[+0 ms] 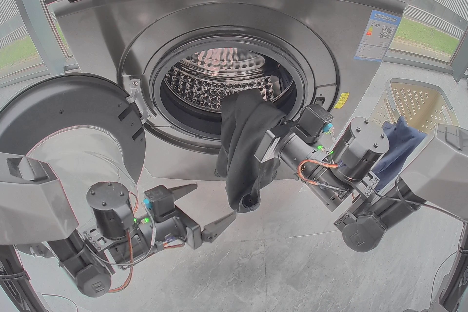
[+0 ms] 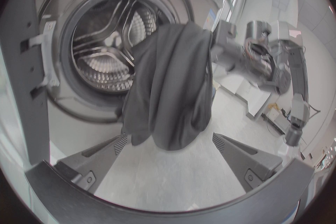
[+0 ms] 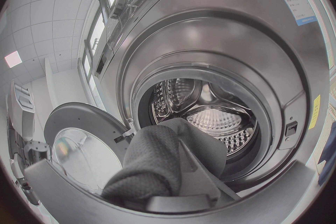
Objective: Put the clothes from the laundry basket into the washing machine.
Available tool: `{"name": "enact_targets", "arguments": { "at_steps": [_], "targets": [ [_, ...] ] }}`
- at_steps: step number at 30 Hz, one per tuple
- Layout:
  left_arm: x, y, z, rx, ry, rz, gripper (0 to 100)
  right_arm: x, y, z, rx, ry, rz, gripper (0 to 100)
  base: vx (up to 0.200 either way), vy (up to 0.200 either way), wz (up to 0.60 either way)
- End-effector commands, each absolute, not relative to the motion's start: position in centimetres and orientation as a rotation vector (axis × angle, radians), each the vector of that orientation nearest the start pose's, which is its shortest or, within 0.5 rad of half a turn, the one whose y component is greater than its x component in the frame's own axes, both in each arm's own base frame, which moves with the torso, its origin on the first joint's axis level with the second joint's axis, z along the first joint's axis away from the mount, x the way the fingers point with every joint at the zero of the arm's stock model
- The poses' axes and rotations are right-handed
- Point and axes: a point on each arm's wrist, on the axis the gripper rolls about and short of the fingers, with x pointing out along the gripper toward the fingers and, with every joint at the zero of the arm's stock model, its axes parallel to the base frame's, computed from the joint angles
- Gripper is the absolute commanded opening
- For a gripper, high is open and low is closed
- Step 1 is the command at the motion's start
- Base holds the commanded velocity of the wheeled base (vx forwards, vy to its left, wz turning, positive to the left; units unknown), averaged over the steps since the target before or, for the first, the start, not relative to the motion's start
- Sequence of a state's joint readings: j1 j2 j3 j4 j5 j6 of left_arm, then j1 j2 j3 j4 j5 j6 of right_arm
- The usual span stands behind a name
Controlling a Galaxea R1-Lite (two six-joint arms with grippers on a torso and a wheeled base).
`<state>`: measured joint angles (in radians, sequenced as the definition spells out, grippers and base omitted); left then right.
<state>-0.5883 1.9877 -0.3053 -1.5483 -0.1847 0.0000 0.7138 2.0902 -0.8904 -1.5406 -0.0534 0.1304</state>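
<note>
Clothes: one black garment point(image 1: 246, 142) is held at the right side of the washer point(image 1: 312, 30) mouth. Its upper end is held up in front of the opening, and the rest hangs down outside toward the floor.
Right gripper point(image 1: 268, 136): it is closed on the top of the black garment and mostly covered by the fabric. It is kept high at the opening, as it is judged, so that the cloth can be pushed inside.
Left gripper point(image 1: 214, 203): the jaws are spread wide and nothing is held. It is kept low at the near left, close to the hanging end but apart from it.
Drum point(image 1: 219, 79): perforated metal is seen behind the black garment.
Door point(image 1: 63, 108): it is swung fully to the left, out of the way.
Basket point(image 1: 419, 103): it is placed at the right beside the washer, and a blue garment point(image 1: 399, 147) lies in it.
Obstacle: the long hanging part may be caught on the rim.
</note>
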Motion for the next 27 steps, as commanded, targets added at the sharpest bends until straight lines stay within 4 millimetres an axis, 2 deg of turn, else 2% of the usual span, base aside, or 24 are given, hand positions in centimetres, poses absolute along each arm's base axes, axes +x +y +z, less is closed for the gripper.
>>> {"name": "enact_targets", "arguments": {
  "at_steps": [1,2,4,10,14,22,27],
  "targets": [
    [25.4,-18.7,9.8,-0.033,0.003,-0.785,100,28.4,25.7,15.2,0.251,-0.259,0.696,0,0.000,0.000,0.00],
    [26.1,-19.5,10.2,-0.043,-0.031,-0.792,100,28.4,25.7,15.2,0.251,-0.257,0.696,0,0.000,0.000,0.00],
    [26.5,-19.9,10.3,-0.049,-0.042,-0.794,100,28.4,25.7,15.2,0.251,-0.257,0.696,0,0.000,0.000,0.00],
    [26.9,-21.2,9.5,-0.049,-0.033,-0.818,100,28.4,25.7,15.0,0.250,-0.256,0.698,0,0.000,0.000,0.00],
    [28.2,-21.8,8.5,-0.046,-0.031,-0.803,100,28.5,25.9,14.9,0.250,-0.254,0.698,0,0.000,0.000,0.00],
    [30.9,-22.8,7.9,-0.059,-0.077,-0.748,100,28.1,26.0,14.9,0.250,-0.249,0.707,0,0.000,0.000,0.00],
    [30.4,-22.5,8.2,-0.056,-0.072,-0.748,100,28.5,25.6,14.8,0.247,-0.249,0.691,0,0.000,0.000,0.00]
  ]
}}
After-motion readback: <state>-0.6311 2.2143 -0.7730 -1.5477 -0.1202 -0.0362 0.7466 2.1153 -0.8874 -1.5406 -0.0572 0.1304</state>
